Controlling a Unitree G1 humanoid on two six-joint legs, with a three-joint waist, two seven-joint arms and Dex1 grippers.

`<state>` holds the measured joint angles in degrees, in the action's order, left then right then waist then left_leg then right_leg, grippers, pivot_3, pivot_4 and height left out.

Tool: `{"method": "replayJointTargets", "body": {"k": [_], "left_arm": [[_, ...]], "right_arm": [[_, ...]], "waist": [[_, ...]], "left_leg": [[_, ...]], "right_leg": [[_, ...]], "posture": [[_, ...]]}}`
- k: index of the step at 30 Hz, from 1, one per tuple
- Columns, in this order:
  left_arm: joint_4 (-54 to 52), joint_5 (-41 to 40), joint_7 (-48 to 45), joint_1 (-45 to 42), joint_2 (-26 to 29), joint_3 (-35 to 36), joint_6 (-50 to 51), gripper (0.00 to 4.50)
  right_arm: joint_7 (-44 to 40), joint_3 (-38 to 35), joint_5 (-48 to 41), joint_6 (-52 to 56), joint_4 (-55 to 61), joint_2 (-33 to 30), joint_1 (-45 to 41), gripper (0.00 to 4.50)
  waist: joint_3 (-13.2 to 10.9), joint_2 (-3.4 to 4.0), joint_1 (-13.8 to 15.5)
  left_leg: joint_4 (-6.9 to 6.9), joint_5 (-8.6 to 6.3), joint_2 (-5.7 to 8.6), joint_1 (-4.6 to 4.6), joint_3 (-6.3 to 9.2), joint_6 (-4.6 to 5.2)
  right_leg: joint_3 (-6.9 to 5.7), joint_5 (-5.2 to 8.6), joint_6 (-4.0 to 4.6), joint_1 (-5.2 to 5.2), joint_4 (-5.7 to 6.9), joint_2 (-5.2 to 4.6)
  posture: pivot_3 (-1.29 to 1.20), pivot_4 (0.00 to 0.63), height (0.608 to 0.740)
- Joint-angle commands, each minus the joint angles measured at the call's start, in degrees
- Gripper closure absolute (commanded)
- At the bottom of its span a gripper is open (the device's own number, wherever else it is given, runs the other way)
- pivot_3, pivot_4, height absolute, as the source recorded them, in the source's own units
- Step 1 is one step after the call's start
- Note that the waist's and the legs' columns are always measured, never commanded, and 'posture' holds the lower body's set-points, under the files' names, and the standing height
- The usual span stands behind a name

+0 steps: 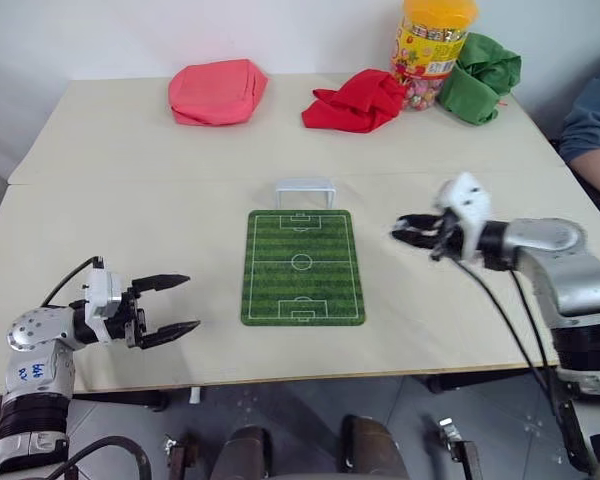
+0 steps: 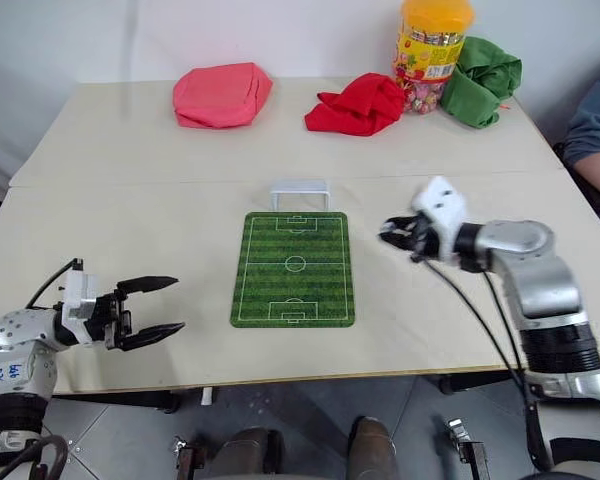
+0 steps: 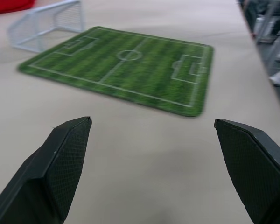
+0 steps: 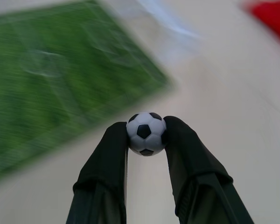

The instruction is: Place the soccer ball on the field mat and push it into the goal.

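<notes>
Near the tabletop's front left corner, the left gripper (image 1: pixel 170 304) hangs with its fingers spread wide apart and nothing between them, pointing across the bare surface toward the field mat (image 1: pixel 302 267). The green mat lies at the centre of the tabletop, its long axis running from the front edge toward the back, and the white goal (image 1: pixel 304 191) stands just off its far short end, mouth facing down the pitch. To the mat's right — near its far right corner, and clear of its long edge — the right gripper (image 2: pixel 398 232) points leftward toward the pitch, its fingers clamped on the soccer ball (image 4: pixel 146 132), which sits pinched between the two tips above the tabletop and not yet on the mat. The relation that matters: the mat lies directly left of the loaded gripper, so the right arm is plainly the nearer one. A short carry leftward should put the ball on the grass, and the later push would need to run along the mat's length — toward the goal.
</notes>
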<state>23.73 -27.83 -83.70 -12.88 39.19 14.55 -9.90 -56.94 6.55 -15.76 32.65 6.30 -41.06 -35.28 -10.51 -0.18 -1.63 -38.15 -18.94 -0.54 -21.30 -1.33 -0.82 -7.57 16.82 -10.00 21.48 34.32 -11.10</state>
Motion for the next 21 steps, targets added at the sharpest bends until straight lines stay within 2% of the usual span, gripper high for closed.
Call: {"method": "replayJointTargets", "body": {"k": [1,3,6,9,15,21], "left_arm": [[-2.68,-1.81,-2.64,1.05,0.22,-0.39,0.58,0.00],[-3.27,-1.90,-3.15,0.67,-0.23,-0.85,0.74,0.00],[-2.25,-2.41,-4.18,-0.65,-0.63,-0.41,-0.53,0.00],[-2.60,-3.60,-3.73,-0.97,-1.18,0.13,-0.24,0.00],[-4.33,-7.00,-5.51,1.17,-0.31,2.05,1.25,0.00],[-4.96,-7.86,-7.18,5.05,1.59,2.75,0.71,0.00]], "right_arm": [[-0.88,3.81,-3.02,6.01,8.07,2.20,-2.06,3.66],[-2.35,7.06,-2.43,6.13,9.50,2.69,-2.73,3.66],[-3.68,16.49,1.97,4.19,8.72,6.03,-5.57,3.66],[-5.05,20.92,5.03,1.48,5.90,7.67,-7.06,3.66],[-8.26,25.31,8.09,-2.77,1.79,9.60,-8.13,3.66],[-10.27,25.26,10.20,-6.23,-2.07,9.38,-8.12,3.66]], "waist": [[0.00,0.00,0.15],[0.00,0.00,0.46],[0.01,-0.01,0.45],[0.01,-0.02,0.02],[0.01,-0.02,-0.07],[0.01,-0.02,-0.15]], "left_leg": [[-0.01,0.00,0.00,-0.01,0.00,0.00],[-0.04,0.00,0.02,-0.03,0.01,0.00],[-0.05,-0.01,0.02,-0.04,0.02,0.01],[-0.05,-0.01,0.00,-0.03,0.02,0.00],[-0.04,-0.02,-0.03,-0.03,0.01,-0.02],[-0.04,-0.03,-0.05,-0.01,-0.02,-0.03]], "right_leg": [[0.01,0.00,0.01,0.00,0.00,0.00],[0.00,-0.01,0.01,0.00,0.00,-0.01],[0.00,-0.01,0.01,0.00,-0.01,0.00],[0.00,-0.01,0.02,0.03,0.03,0.02],[-0.03,-0.01,0.02,0.04,0.03,0.06],[-0.01,-0.01,0.03,0.04,0.02,0.07]], "posture": [[0.00,0.150,0.740],[0.00,0.150,0.740],[0.00,0.150,0.740],[0.00,0.150,0.740],[0.00,0.150,0.740],[0.00,0.150,0.740]]}}
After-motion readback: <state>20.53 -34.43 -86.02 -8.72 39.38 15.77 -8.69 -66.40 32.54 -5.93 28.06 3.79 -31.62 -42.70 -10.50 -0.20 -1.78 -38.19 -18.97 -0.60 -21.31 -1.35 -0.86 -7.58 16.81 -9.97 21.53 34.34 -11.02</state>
